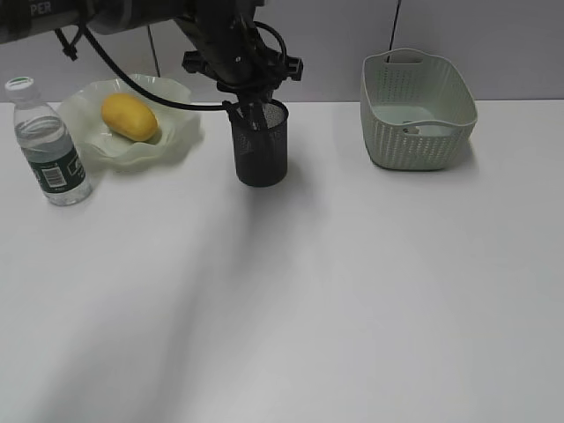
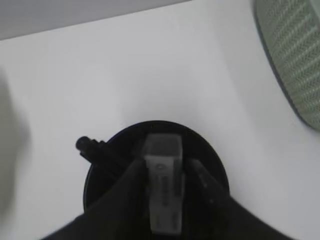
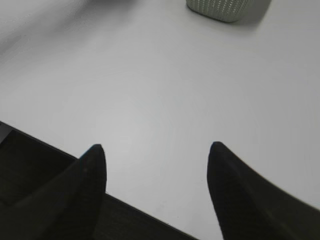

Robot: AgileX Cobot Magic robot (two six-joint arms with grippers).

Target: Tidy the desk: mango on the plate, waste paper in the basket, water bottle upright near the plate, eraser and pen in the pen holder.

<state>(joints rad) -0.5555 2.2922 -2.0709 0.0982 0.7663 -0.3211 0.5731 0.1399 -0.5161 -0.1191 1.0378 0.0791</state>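
I found the left end effector (image 2: 165,200) poised directly over the mouth of the pen holder (image 1: 262,145), its fingers flanking the eraser (image 2: 162,187), a pale block in a printed sleeve standing on end between them; whether the grip was firm or already letting go I could not tell from the wrist view. A dark pen (image 2: 92,150) leaned against the holder's rim just to the left of the end effector. In my judgement the step in hand was the eraser's drop into the holder: I would release only with the block centred inside the rim and clear of the pen, then lift straight up so that the fingers did not tip the light mesh cup. The right end effector (image 3: 155,165) hung released and empty over bare surface (image 3: 165,90), the basket (image 3: 222,9) far ahead of it. Well to the left of the working end effector, the mango (image 1: 129,116) lay on the plate (image 1: 176,132) and the water bottle (image 1: 48,145) stood upright beside it.
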